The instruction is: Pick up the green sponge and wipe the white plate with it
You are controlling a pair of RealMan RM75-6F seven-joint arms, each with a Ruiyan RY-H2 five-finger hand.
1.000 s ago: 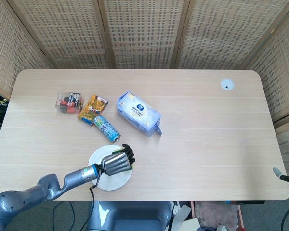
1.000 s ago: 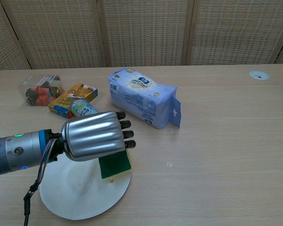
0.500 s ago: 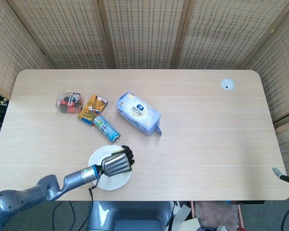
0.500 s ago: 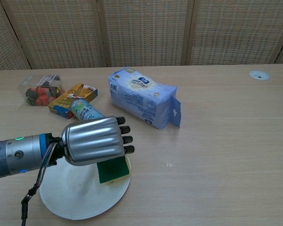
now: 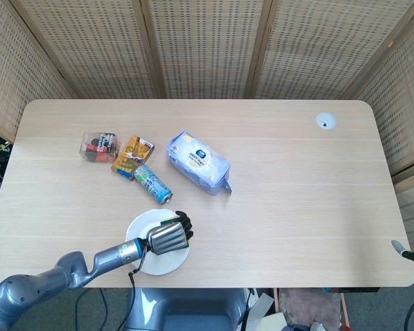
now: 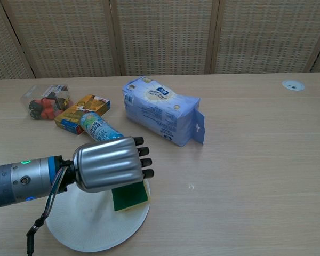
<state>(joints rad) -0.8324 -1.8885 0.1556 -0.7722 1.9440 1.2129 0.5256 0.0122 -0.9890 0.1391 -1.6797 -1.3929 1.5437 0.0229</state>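
- Left hand [image 6: 108, 163] fingers [image 6: 144, 162] curled down over the green sponge [image 6: 130, 196], gripping it and pressing it flat on the white plate [image 6: 82, 226]; in the head view the same hand [image 5: 170, 237] covers most of the sponge.
- Sponge sits at the plate's right edge; only its lower right part shows below the palm in the chest view, the rest is hidden under the hand.
- Thumb not visible in either view.
- Right hand not in the chest view; only its fingertips show at the right edge of the head view.
- Versus 1 s ago: hand and sponge have slid slightly toward the robot and lower on the plate; the plate has nudged a little too. Everything else on the table unchanged.
- Plate holds nothing but the sponge.
- Just behind the plate: can [image 5: 153, 183] lying on its side, near but not touching the hand.
- Further back left: orange box [image 5: 132, 156], and a clear box [image 5: 99, 146] with red and dark contents, not readable.
- Blue-white tissue pack [image 5: 199, 162] to the right of the can, apart from it.
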